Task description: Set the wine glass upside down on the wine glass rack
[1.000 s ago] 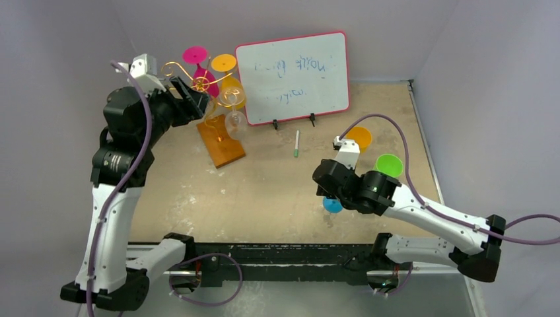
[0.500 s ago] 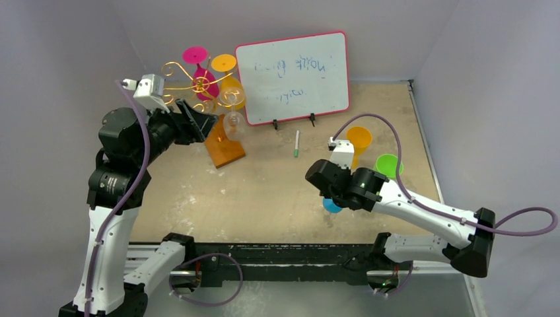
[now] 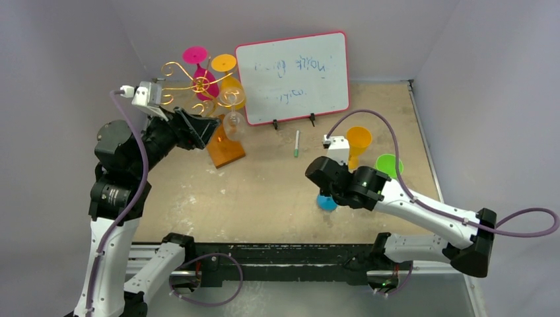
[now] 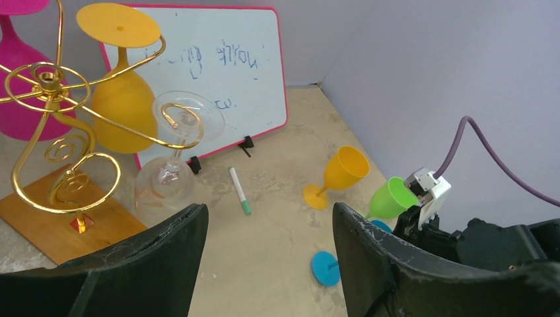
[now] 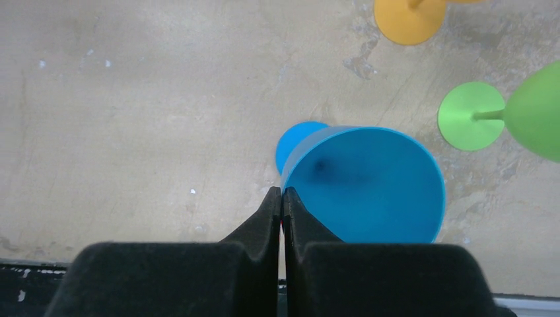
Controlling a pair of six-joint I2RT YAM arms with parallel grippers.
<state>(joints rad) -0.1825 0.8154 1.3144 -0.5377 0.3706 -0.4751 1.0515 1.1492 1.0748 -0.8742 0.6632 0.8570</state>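
My right gripper (image 5: 282, 193) is shut on the rim of a blue wine glass (image 5: 363, 185), one finger inside the bowl and one outside. The glass is upright, low over the table, near the front, right of the middle (image 3: 325, 201). The gold wire rack (image 3: 198, 82) on its brown wooden base (image 3: 224, 150) stands at the back left. A pink glass (image 3: 198, 66), an orange glass (image 3: 229, 82) and a clear glass (image 3: 234, 122) hang from it upside down. My left gripper (image 3: 201, 129) is open and empty just in front of the rack (image 4: 49, 79).
A pink-framed whiteboard (image 3: 294, 76) stands at the back. A green-capped marker (image 3: 296, 143) lies in front of it. An orange glass (image 3: 358, 140) and a green glass (image 3: 388, 165) stand at the right, close to my right arm.
My left gripper has drawn back from the rack, towards the front. My right gripper has closed on the rim of the blue glass.
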